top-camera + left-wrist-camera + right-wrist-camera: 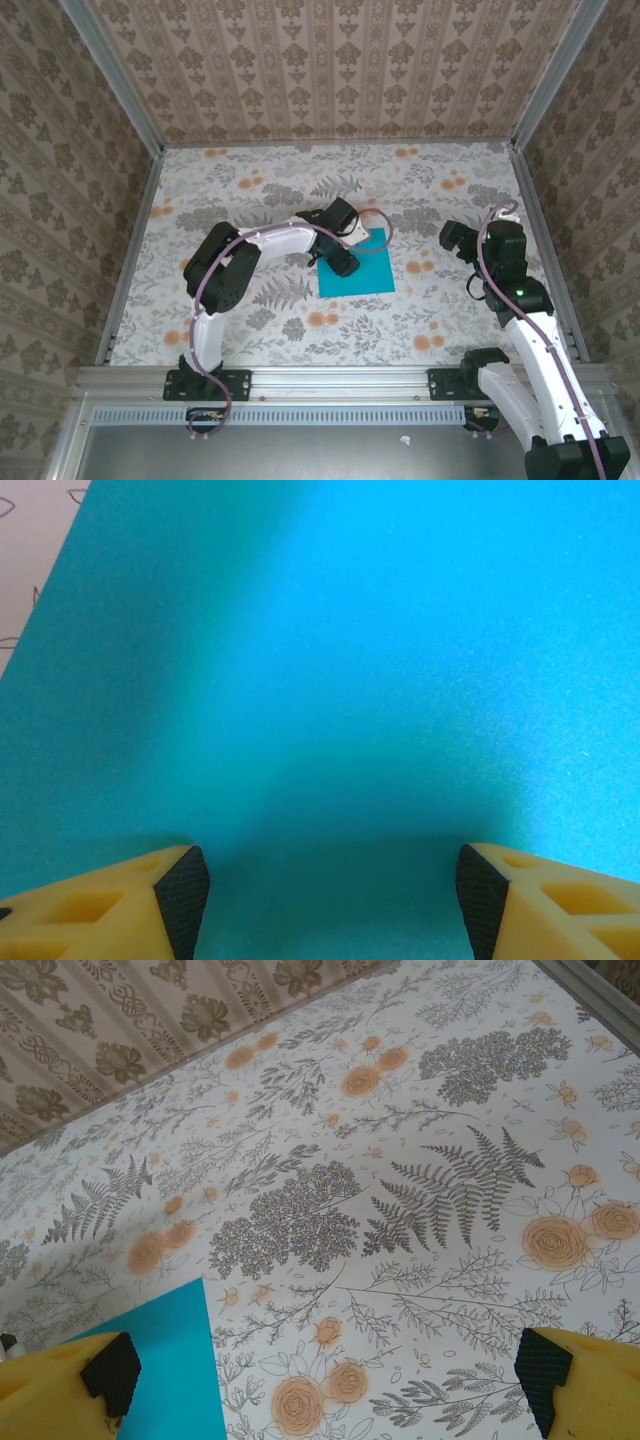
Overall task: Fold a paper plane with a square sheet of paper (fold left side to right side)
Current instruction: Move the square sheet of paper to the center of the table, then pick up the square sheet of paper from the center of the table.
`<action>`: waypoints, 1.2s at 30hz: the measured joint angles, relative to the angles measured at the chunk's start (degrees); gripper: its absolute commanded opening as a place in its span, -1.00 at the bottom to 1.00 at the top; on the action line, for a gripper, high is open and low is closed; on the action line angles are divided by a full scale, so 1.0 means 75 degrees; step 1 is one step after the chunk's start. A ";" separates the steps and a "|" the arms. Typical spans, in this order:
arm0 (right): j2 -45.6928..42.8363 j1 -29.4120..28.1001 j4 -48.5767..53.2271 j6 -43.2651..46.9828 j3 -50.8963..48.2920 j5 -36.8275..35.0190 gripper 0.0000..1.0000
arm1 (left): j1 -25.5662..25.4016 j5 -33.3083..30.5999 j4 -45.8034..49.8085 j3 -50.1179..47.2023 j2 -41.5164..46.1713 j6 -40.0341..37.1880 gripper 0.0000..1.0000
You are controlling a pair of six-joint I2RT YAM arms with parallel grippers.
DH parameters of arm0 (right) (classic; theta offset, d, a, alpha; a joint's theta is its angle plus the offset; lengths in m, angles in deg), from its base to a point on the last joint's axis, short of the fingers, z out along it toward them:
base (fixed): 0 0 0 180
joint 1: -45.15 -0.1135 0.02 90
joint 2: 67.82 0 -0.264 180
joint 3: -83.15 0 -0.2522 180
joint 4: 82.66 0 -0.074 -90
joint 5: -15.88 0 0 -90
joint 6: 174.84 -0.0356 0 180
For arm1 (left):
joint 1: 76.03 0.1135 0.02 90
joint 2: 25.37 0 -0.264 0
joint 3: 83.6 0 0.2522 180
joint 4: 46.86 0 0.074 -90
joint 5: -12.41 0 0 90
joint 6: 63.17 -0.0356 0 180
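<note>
- Left base (pixel 208 383) and right base (pixel 465 380) are bolted to the near rail, and each arm reaches out over the table (pixel 250 190).
- Right gripper (pixel 453 237) hangs to the right of the sheet (pixel 368 272), well apart from it. In the right wrist view its jaws (pixel 325 1370) stand wide apart and hold nothing. A corner of the sheet (pixel 165 1360) shows by its left finger.
- Left gripper (pixel 340 260) sits low over the sheet's left part. In the left wrist view its jaws (pixel 330 890) stand apart with nothing between the black pads (pixel 182 895). Flat, uncreased paper (pixel 350 680) lies just beyond them.
- The sheet lies flat and unfolded near the table's middle, slightly turned, so no fold has yet been made.
- Step in hand, as judged: taking hold of the left edge for the left-to-right fold.
- To do it well, work one finger under the left edge and pinch only near that edge. Lift low, then carry the edge across until it meets the right edge, corner on corner.
- The free right gripper could pin the right side so the thin paper does not slide.
- A patterned wall (pixel 340 70) closes the far side.
</note>
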 measured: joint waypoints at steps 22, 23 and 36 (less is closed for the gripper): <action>0.3413 -0.1743 0.0402 0.0099 0.1160 0.0329 1.00 | 0.1119 0.1443 -0.1521 -0.3404 0.4334 0.4511 0.38; 0.3689 -0.1926 0.0391 0.0111 0.1291 0.0318 1.00 | 0.1102 0.1594 -0.1600 -0.3657 0.4328 0.4887 0.33; 0.7431 -0.3220 0.0015 0.0239 0.3005 0.0286 1.00 | 0.0667 0.2483 -0.2760 -0.4421 0.3555 0.6924 0.15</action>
